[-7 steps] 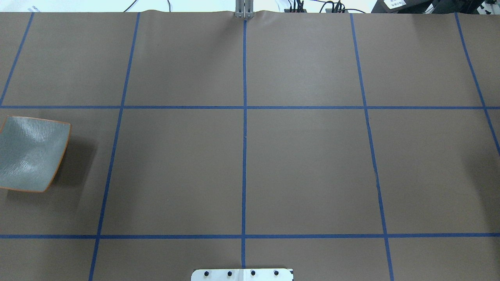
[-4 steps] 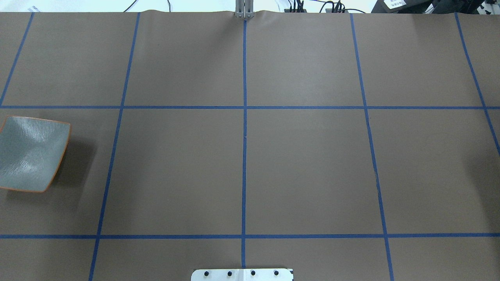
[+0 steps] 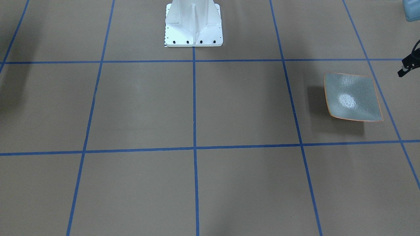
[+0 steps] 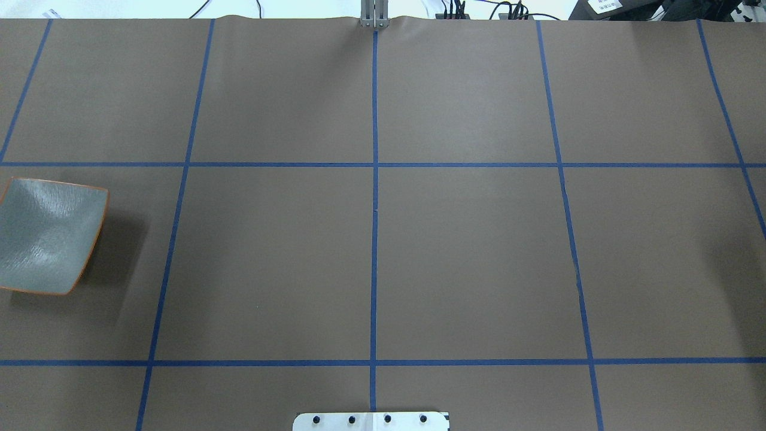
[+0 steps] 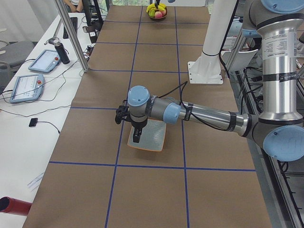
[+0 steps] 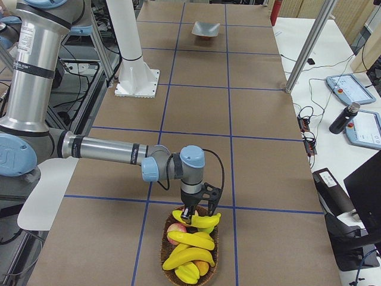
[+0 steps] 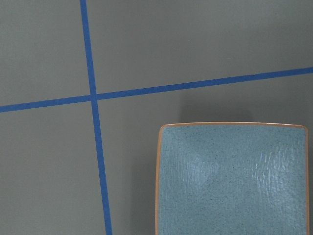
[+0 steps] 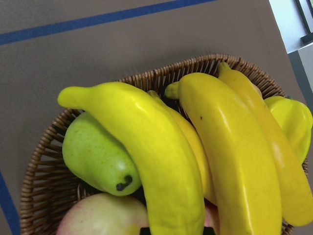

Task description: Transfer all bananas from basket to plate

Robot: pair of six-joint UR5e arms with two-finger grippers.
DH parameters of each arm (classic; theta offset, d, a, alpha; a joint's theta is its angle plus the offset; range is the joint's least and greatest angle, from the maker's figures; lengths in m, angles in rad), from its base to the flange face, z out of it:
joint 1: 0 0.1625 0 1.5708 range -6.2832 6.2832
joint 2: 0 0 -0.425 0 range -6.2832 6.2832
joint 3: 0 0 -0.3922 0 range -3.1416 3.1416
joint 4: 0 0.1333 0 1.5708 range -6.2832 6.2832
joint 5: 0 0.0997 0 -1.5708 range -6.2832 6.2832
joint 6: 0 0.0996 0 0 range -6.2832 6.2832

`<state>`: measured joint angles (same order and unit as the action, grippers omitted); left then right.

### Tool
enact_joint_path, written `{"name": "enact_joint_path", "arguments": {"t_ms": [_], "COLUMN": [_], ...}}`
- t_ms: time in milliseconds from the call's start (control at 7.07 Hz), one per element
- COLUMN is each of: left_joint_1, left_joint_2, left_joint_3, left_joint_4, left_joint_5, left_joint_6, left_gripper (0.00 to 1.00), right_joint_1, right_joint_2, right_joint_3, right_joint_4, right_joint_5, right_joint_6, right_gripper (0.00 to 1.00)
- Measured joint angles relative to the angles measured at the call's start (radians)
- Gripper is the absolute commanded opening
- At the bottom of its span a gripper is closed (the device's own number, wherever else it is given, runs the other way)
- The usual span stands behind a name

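One table (image 4: 467,251), covered in brown paper with a grid of blue tape lines (image 4: 374,179), fills the overhead view, with the robot's white mount (image 3: 193,26) at six o'clock. Taking that view as the clock face, the left arm (image 5: 209,114) reaches out low toward nine o'clock and the right arm (image 6: 107,149) toward three o'clock, past that view's edge.

At the three o'clock end stands the wicker basket (image 8: 44,161). At nine o'clock, well apart from it, lies the plate (image 4: 42,239), grey-green with a thin orange rim, flat on the paper.

All the bananas (image 8: 156,156) are in the basket, piled above a green pear (image 8: 95,156) and a reddish apple (image 8: 102,215). One of them lies crosswise on top of the pile.

In the right-side view, the right gripper (image 6: 193,214) points steeply down at that top banana, by the basket rim nearest the robot's mount. Its fingers are clamped on the fruit.

In the left-side view, the left gripper (image 5: 135,135) hangs above the plate's nine o'clock edge. Its fingers' state cannot be told.
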<state>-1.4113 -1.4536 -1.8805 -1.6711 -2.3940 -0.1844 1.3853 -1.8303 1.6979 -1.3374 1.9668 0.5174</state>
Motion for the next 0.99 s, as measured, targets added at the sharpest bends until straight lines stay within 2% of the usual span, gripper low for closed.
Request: {"name": "enact_joint_path", "arguments": {"t_ms": [283,566,991], "left_joint_1": [0.0,0.0,0.038], "left_joint_2": [-0.008,-0.051,-0.245], "left_joint_3": [0.0,0.003,0.024], "left_joint_4": [0.0,0.0,0.001], "left_joint_5": [-0.006,-0.011,-0.043], "left_joint_6": [-0.008,-0.049,-0.262], "left_gripper": [1.0,1.0,1.0], "right_joint_1": [0.028,0.028,-0.077], "right_joint_2": [-0.016,0.014,0.154], "right_joint_3": [0.065,0.11,0.129], "right_joint_4": [-0.002,0.003,0.017], "right_joint_5": [-0.006,0.008,0.102], "right_joint_6": [-0.042,-0.037,0.045], "right_gripper": [0.0,0.0,0.0]}}
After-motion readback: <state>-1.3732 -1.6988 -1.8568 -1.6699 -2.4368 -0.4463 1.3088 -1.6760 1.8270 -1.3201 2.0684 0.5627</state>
